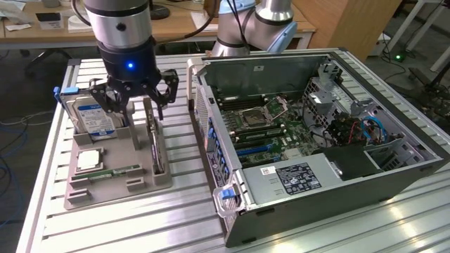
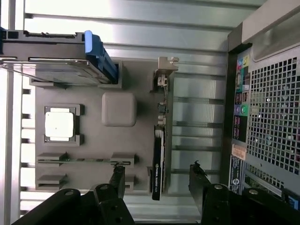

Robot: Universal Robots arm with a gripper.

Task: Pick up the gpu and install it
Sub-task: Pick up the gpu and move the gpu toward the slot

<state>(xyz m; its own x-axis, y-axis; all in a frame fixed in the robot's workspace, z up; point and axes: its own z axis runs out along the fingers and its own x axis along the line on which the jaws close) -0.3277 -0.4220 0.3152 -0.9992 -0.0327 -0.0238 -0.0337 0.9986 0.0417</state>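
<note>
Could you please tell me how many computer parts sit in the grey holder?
4: hard drive upright at back, processor flat midway, memory stick in front, gpu on edge alongside.

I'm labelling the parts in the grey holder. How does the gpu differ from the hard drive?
The gpu is a thin dark card with a metal end bracket; the hard drive is a thicker silver block with a blue label. The gpu stands along the holder's edge at the exterior view's right, the hard drive toward its left. Both stand upright in slots.
</note>
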